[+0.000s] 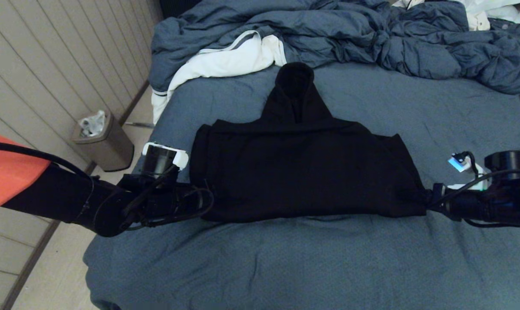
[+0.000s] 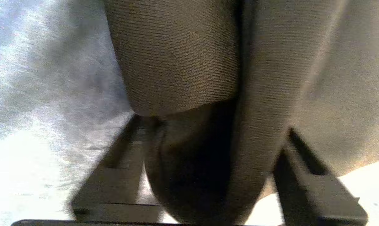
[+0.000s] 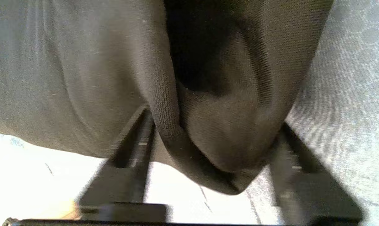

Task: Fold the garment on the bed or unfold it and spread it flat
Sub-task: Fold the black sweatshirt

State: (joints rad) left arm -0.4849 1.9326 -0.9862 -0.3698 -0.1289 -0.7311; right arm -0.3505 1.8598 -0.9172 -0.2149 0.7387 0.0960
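The black hoodie (image 1: 301, 172) lies in the middle of the bed (image 1: 286, 267). It is folded into a wide, short shape, so its long side runs from left to right. Its hood (image 1: 294, 92) points to the far side, toward the messy blue duvet (image 1: 372, 38) and a white cloth (image 1: 225, 60). The left arm reaches in low from the left, and the left gripper (image 1: 197, 200) sits at the near left corner of the hoodie. The right arm reaches in low from the right, and the right gripper (image 1: 423, 200) sits at the near right corner. Each gripper has a thick bunch of black cloth between its fingers, not yet squeezed. A small bin (image 1: 103, 142) stands on the floor to the left.
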